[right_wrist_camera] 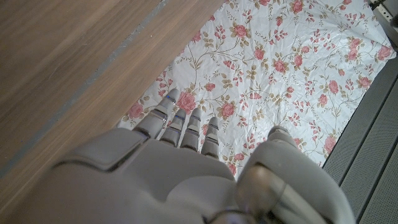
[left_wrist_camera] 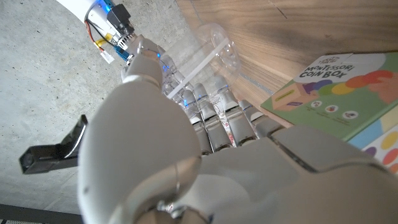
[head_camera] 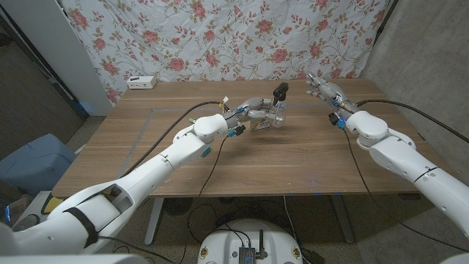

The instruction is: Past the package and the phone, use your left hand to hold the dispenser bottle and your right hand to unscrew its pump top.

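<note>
A clear dispenser bottle (head_camera: 276,117) with a black pump top (head_camera: 280,91) is held up above the table. My left hand (head_camera: 255,113) grips the bottle from its left side. In the left wrist view the fingers (left_wrist_camera: 214,115) wrap the clear bottle (left_wrist_camera: 208,53), and the black pump top (left_wrist_camera: 55,153) juts out beyond it. A colourful coin-box package (left_wrist_camera: 339,93) lies on the table right beside that hand. My right hand (head_camera: 321,86) hovers well to the right of the pump top. Its fingers (right_wrist_camera: 183,127) are spread and hold nothing.
A white power strip (head_camera: 141,82) lies at the table's (head_camera: 146,154) far left edge. A floral cloth (head_camera: 220,37) hangs behind the table. A blue seat (head_camera: 29,158) stands off the table's left side. Cables (head_camera: 212,165) trail from both arms across the wood.
</note>
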